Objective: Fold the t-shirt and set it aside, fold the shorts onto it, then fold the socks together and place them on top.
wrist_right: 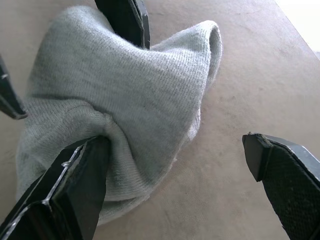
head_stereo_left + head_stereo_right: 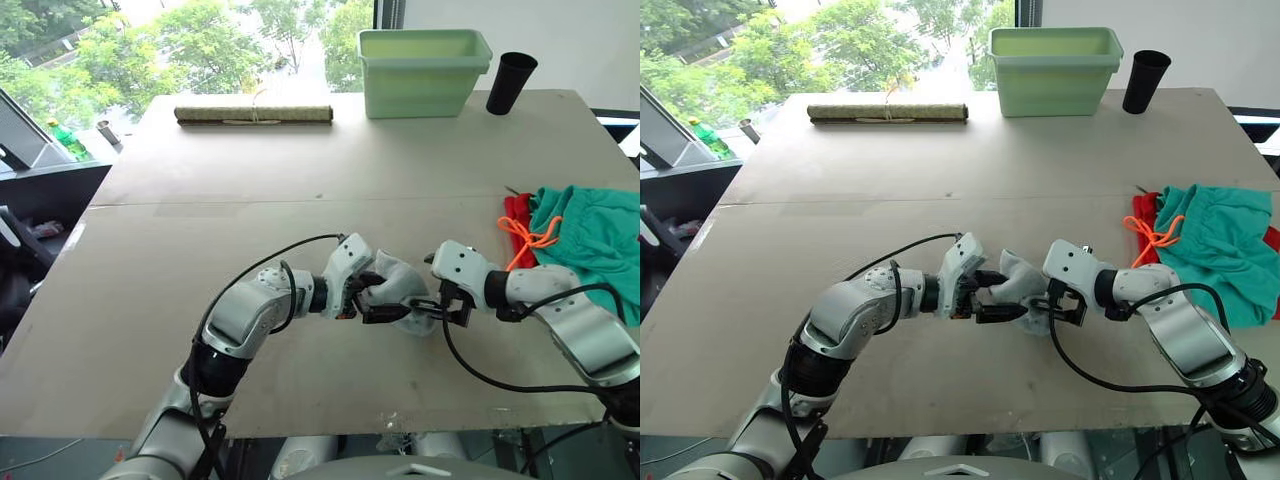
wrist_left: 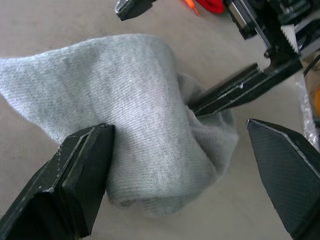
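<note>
- Left eye view: the socks (image 2: 400,289) are seen bunched into one pale grey lump on the table (image 2: 300,190), near its front edge, between the left gripper (image 2: 383,301) and the right gripper (image 2: 440,305). To the right of the socks, well apart, the shorts (image 2: 590,235) lie folded on top of the t-shirt (image 2: 516,215), of which a red strip is left showing beside the orange cord. The first two folds are therefore judged done.
- Right eye view: the same layout is shown; the socks are met from both sides by the grippers, and red cloth shows at both ends of the shorts. Placing the socks on the pile is judged still outstanding.
- Left wrist view: the left fingers (image 3: 75,175) stand wide apart, one pad touching the sock bundle and the other clear of it, so nothing is clamped. One finger of the right gripper is seen pushed into a crease of the knit.
- Right wrist view: the right fingers (image 1: 75,190) are likewise spread wide, one pressed into the bundle's fold, the other clear over bare table. The socks look gathered together but loosely; whether the fold is finished cannot be told.
</note>
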Available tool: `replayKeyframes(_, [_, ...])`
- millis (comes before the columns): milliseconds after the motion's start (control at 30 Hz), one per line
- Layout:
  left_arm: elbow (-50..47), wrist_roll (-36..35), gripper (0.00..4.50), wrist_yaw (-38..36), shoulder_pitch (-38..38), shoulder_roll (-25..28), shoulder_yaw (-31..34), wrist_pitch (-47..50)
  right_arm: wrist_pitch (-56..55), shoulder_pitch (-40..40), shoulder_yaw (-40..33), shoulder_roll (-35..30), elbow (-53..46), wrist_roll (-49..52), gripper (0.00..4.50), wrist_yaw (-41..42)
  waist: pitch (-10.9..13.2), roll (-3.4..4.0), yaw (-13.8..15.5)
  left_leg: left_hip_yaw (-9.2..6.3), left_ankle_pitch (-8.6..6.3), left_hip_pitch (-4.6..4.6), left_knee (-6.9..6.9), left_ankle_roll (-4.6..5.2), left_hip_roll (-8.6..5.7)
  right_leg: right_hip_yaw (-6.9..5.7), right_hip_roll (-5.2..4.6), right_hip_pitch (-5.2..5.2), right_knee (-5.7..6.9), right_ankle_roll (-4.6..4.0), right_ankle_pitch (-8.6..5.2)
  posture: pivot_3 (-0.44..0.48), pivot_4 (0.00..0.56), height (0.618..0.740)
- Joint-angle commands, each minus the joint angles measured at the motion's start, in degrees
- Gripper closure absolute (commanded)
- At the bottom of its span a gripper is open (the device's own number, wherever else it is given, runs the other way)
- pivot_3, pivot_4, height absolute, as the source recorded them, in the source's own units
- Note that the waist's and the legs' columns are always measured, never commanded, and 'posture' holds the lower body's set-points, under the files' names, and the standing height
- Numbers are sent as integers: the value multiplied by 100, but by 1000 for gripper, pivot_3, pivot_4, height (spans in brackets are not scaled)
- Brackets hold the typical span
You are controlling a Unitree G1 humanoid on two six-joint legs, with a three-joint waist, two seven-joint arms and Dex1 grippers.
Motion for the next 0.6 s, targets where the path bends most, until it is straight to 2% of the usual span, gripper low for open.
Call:
replayKeyframes(33, [101, -189, 0, 44, -31, 16, 131, 389, 47, 131, -145, -51, -296, 5, 27, -63, 0, 0, -11, 0, 0, 0, 0, 0, 0, 1, 0, 0, 0, 0, 0, 0, 150, 740])
replayKeyframes(100, [97, 3, 0, -7, 20, 155, -95, 226, 63, 180, -150, -38, -334, -5, 27, -101, -2, 1, -15, 1, 0, 0, 0, 0, 0, 2, 1, 0, 0, 0, 0, 0, 150, 740])
replayKeyframes(133, [106, 81, 507, -17, 45, 193, -211, 150, 78, 197, -159, -19, -349, -2, 0, -128, -3, 1, -15, 1, 0, 1, 0, 0, 0, 2, 1, 0, 0, 0, 0, 0, 150, 740])
replayKeyframes(167, [122, 152, 788, -24, 69, 211, -327, 78, 96, 211, -169, -5, -365, 8, 0, -153, -3, 1, -12, 1, 0, 2, -1, 0, 0, 2, 1, 0, 0, 0, 0, 0, 150, 740])
replayKeyframes(367, [192, 374, 3815, -91, 126, 185, -684, -250, 266, 285, -495, -25, -596, 358, 0, -74, -5, 0, 6, 1, 0, 1, -1, 0, 0, 1, -2, 2, -1, 0, 0, 0, 150, 740])
replayKeyframes(433, [183, 468, 4486, -158, 117, 228, -745, -426, 338, 280, -751, -90, -713, 567, 0, 20, -5, 0, 5, 1, 0, 1, -1, 0, 0, 2, -2, 2, -1, 0, 0, 0, 150, 740])
replayKeyframes(567, [123, 577, 4486, -519, 110, 339, -676, -1165, 149, 73, -1044, -380, -866, 767, 0, 304, -5, 0, 5, 1, 0, 1, -1, 0, -1, 1, -2, 4, -2, 0, 0, 0, 150, 740])
replayKeyframes(600, [43, 664, 4486, -755, 104, 441, -647, -1650, 63, -91, -1030, -434, -908, 817, 0, 419, -4, 1, -6, 1, 0, 1, -2, 0, -1, 1, -2, 4, -3, 0, 0, 0, 150, 740])
